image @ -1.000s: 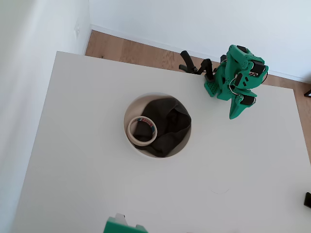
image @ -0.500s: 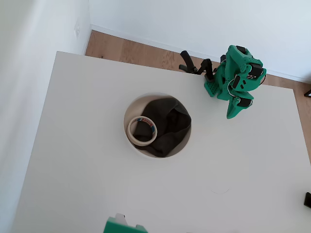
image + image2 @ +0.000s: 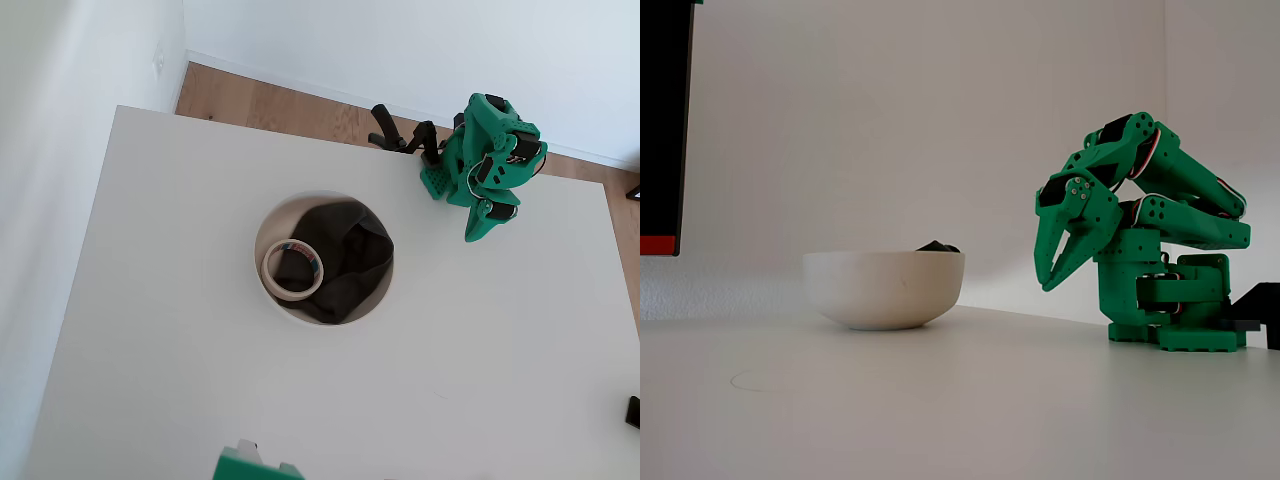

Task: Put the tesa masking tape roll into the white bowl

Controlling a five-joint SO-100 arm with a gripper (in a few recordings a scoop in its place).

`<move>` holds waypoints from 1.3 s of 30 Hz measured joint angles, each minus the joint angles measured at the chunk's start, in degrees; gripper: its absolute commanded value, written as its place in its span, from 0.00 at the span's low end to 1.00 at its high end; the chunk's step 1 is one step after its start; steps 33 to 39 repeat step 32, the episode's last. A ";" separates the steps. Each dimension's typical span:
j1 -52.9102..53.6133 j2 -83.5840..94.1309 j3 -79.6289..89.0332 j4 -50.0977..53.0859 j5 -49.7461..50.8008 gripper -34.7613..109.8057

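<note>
The tesa masking tape roll [image 3: 285, 293] lies flat inside the white bowl [image 3: 259, 250], on the left part of its dark grey cloth [image 3: 352, 255]. It is a cream ring with a red and blue label on its core. In the fixed view the bowl [image 3: 885, 290] hides the roll, and only a tip of the cloth [image 3: 938, 245] shows above the rim. My green gripper [image 3: 476, 236] is folded back by the arm's base, well right of the bowl. It [image 3: 1048, 284] points down, shut, with nothing in it.
The arm's base [image 3: 1170, 310] stands at the table's far right edge, with black clamps [image 3: 400, 135] behind it. A green part [image 3: 250, 467] pokes in at the front edge. A black panel [image 3: 660, 120] stands at the left in the fixed view.
The arm has folded back a little further, drawing the gripper tip toward its base. The tape roll and bowl have not moved.
</note>
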 measured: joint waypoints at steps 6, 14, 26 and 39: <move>0.09 0.00 0.00 0.00 0.00 0.18; -0.26 0.00 0.00 0.00 0.00 0.19; -0.09 0.00 0.00 0.00 0.00 0.18; -0.09 0.00 0.00 0.00 0.00 0.18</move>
